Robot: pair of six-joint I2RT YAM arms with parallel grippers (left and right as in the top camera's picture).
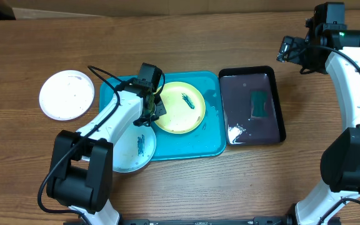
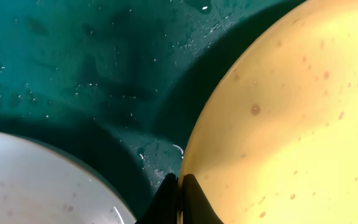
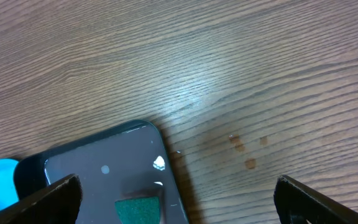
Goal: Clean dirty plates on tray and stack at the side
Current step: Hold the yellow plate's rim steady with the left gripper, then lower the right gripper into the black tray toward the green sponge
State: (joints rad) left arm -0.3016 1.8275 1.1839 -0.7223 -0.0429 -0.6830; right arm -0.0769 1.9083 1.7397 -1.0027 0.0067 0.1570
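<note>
Tray (image 1: 212, 142) w/ yellow-green plate (image 1: 183, 119), its rim pinched in L gripper (image 2: 179, 186), R gripper (image 3: 179, 196) wide open over table (image 3: 229, 62)

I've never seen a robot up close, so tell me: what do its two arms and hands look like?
The left arm and the right arm have white shells between chunky black joints, on black bases. Thin black cables loop along them. A green light glows on the right arm's wrist. The left hand and the right hand are black, each with two fingers.
</note>
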